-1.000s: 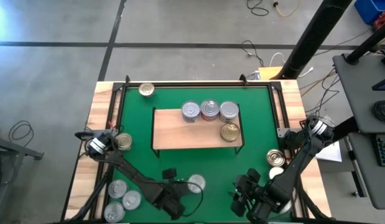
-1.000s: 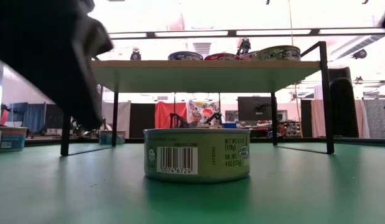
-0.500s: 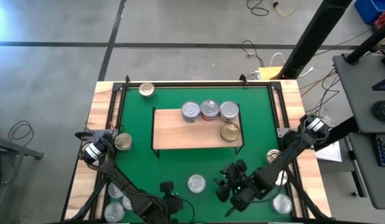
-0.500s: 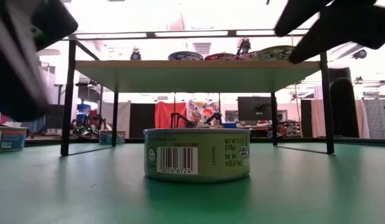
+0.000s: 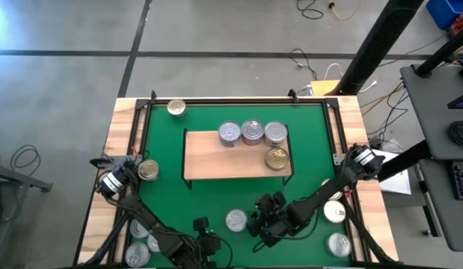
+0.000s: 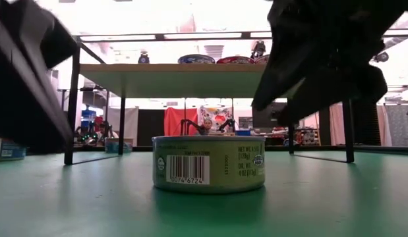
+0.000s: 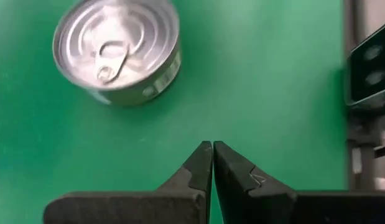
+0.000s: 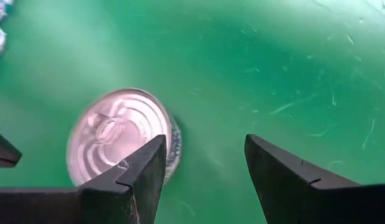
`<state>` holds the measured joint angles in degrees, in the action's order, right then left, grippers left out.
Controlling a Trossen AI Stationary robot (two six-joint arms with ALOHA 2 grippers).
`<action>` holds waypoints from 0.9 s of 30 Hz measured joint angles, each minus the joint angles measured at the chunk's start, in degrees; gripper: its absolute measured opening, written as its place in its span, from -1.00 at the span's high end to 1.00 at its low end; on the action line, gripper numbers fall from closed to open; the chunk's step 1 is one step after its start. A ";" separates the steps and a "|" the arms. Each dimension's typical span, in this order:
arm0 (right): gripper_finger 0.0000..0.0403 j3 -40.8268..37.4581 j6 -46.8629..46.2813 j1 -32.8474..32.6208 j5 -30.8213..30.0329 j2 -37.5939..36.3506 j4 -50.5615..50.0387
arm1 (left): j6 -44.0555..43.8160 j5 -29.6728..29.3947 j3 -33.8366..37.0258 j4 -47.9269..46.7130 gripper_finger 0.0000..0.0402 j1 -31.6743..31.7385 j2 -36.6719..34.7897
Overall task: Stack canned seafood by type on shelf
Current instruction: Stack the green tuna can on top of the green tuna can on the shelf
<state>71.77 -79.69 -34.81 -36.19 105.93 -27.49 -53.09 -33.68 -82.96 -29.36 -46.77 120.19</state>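
A silver tin of canned seafood stands on its base on the green mat, in front of the light-wood shelf. In the low view this tin shows its barcode. On the shelf stand several tins: three in a row and a gold one. My right gripper hangs open just right of the silver tin; in the right wrist view the tin lies ahead, partly behind one finger of that gripper. My left gripper is shut, near the front edge, short of the tin.
Gold tins stand on the mat at the far left and the left. Silver tins sit at the near left and near right. The shelf's black legs rise behind the tin.
My right gripper has swung from the near right corner toward the table's left and down, ending beside the silver tin on the mat, still open. My left gripper has drawn back toward the near edge, staying shut. No tin has moved.
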 joint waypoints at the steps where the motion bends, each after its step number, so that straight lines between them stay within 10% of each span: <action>1: -0.04 0.00 -0.19 0.08 0.18 0.34 -0.06 | -0.50 -0.10 0.33 0.31 1.00 0.06 0.39; 27: -0.04 7.56 -2.28 -2.18 7.95 6.05 6.28 | 6.08 -0.97 0.21 0.41 1.00 3.96 4.58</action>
<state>79.33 -81.97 -36.99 -28.24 111.98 -21.21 -47.02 -34.65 -82.75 -28.94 -42.81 124.77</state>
